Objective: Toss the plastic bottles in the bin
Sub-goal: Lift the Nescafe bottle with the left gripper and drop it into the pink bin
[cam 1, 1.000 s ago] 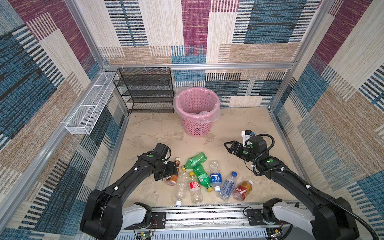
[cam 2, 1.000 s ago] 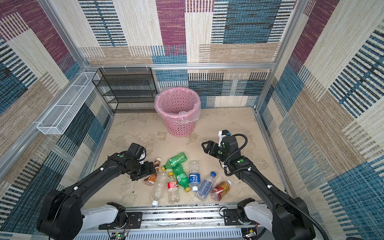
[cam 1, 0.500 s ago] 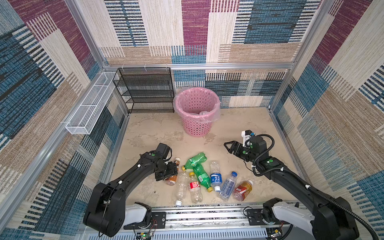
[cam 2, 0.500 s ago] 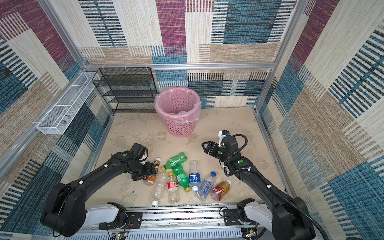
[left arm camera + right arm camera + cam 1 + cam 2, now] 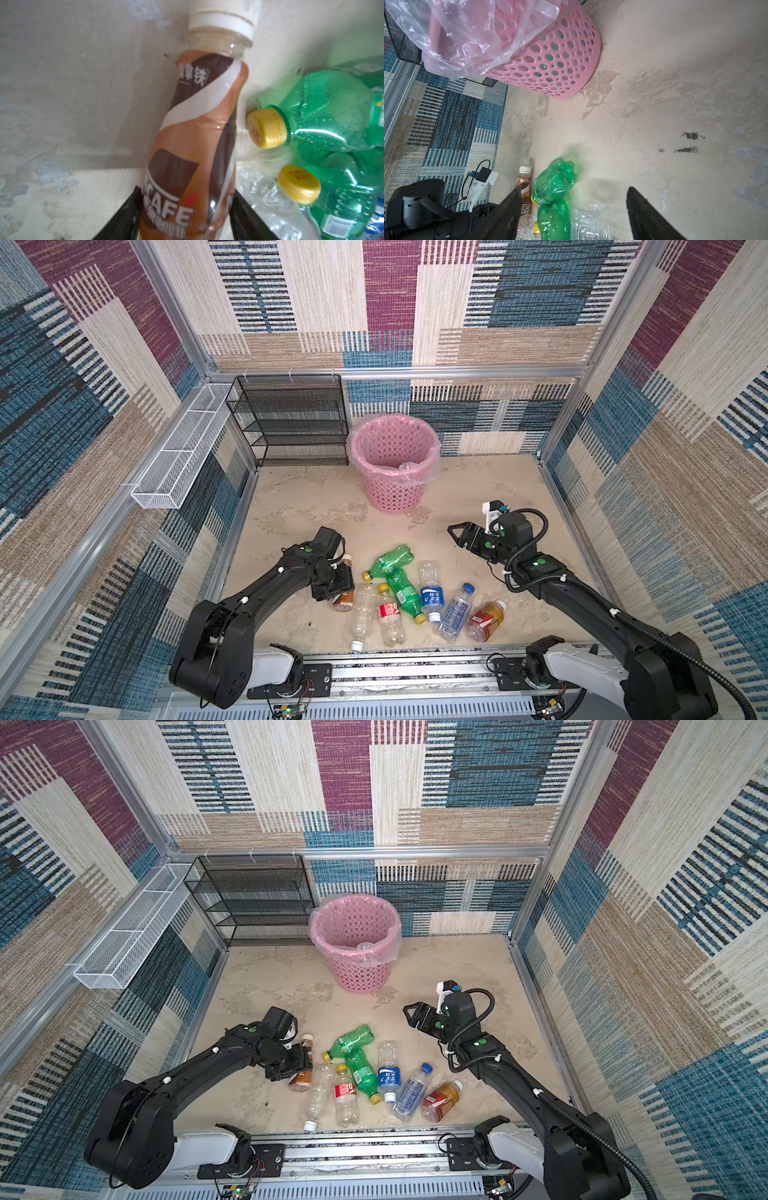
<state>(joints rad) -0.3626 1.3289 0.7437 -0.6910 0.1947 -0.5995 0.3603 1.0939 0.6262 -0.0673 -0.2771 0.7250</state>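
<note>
Several plastic bottles lie in a loose pile on the beige floor near the front. My left gripper (image 5: 338, 583) is shut on the brown coffee-label bottle (image 5: 197, 135) with the white cap, its black fingers (image 5: 126, 216) pressed against both sides of the lower body. The bottle still lies on the floor (image 5: 343, 600). Beside it lie two crumpled green bottles (image 5: 392, 562) with yellow caps, then clear ones with red (image 5: 388, 614) and blue (image 5: 432, 593) labels. My right gripper (image 5: 457, 533) hovers open and holds nothing, right of the pile. The pink bin (image 5: 395, 489) stands behind.
A black mesh rack (image 5: 291, 423) stands at the back left, next to the bin. A long white wire basket (image 5: 183, 448) hangs on the left wall. Patterned walls close in three sides, and the metal rail (image 5: 395, 668) runs along the front edge.
The left gripper's jaws have closed in onto the brown coffee bottle. The right arm has barely moved.
</note>
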